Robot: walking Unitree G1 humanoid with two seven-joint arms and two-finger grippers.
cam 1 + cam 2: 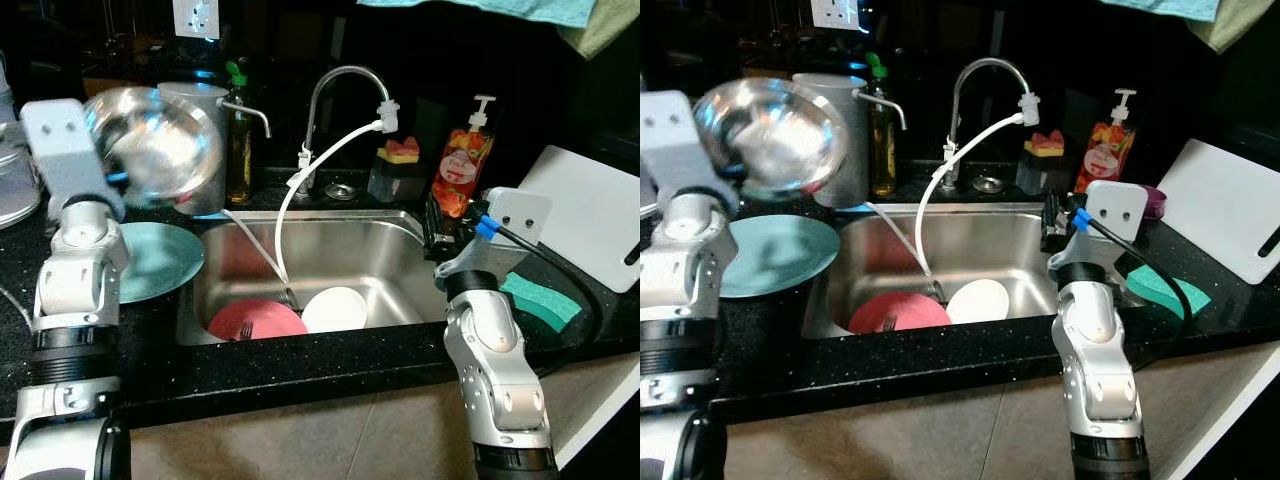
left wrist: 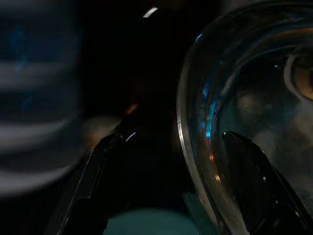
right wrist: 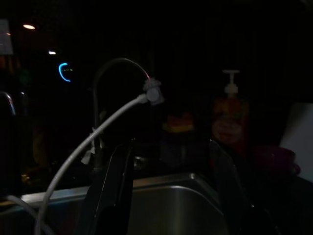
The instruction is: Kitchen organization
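Note:
A shiny steel bowl (image 1: 155, 140) hangs tilted and motion-blurred above the counter left of the sink, over a teal plate (image 1: 155, 262). My left gripper (image 2: 171, 137) is open around the bowl's rim (image 2: 188, 147), with one finger inside the bowl and one outside. In the sink (image 1: 380, 245) lie a pink plate (image 1: 255, 320) with a fork on it and a white dish (image 1: 335, 308). My right gripper (image 3: 171, 196) stands open and holds nothing, raised over the sink's right edge (image 1: 435, 225) and facing the faucet (image 1: 345, 85).
A white hose (image 1: 300, 190) runs from the faucet into the sink. A grey canister (image 1: 212, 165) and an oil bottle (image 1: 238, 140) stand behind the bowl. At right are a soap bottle (image 1: 462, 165), a green sponge (image 1: 540, 298) and a white cutting board (image 1: 590, 215).

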